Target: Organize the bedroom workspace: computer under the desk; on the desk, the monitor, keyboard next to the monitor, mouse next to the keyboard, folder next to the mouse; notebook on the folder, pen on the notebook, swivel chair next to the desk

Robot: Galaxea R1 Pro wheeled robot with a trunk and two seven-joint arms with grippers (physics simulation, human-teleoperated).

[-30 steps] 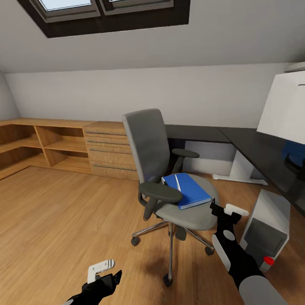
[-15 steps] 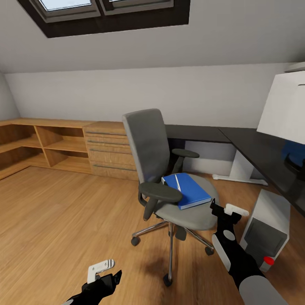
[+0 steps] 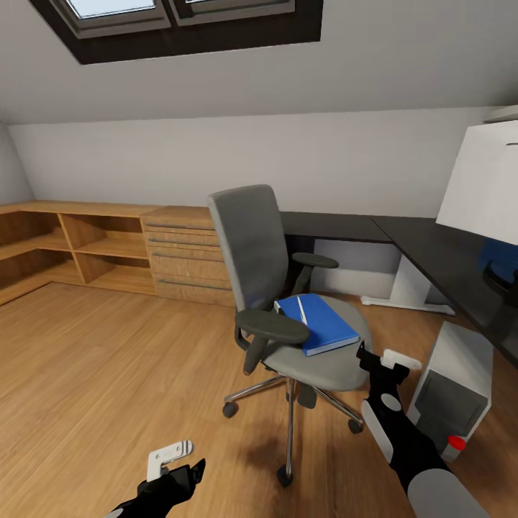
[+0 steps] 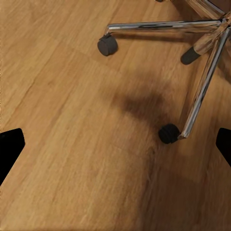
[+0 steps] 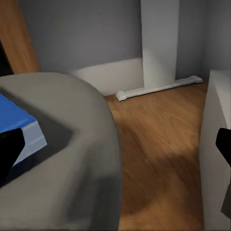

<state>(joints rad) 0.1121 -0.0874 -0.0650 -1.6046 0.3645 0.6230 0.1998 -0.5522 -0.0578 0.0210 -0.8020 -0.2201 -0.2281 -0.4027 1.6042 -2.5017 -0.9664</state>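
The swivel chair [image 3: 288, 302] stands on the wood floor [image 3: 108, 374] of the bedroom, a little out from the black desk [image 3: 432, 248] that runs along the wall and round to the right. The blue folder [image 3: 316, 324] lies flat on the chair's grey seat, toward the seat's front right edge, with a slim white pen [image 3: 303, 311] lying on top of it. The white-backed monitor [image 3: 482, 180] stands on the desk's right wing, and the computer [image 3: 450, 388] sits on the floor under that wing's edge.

The right gripper [image 3: 381, 357] hovers just beside the seat's front right edge, close to the folder's corner; its fingers are spread apart and grasp nothing. The left gripper [image 3: 171, 460] hangs low over the floor near the chair's chrome base [image 4: 202, 72], fingers wide apart, likewise unladen.
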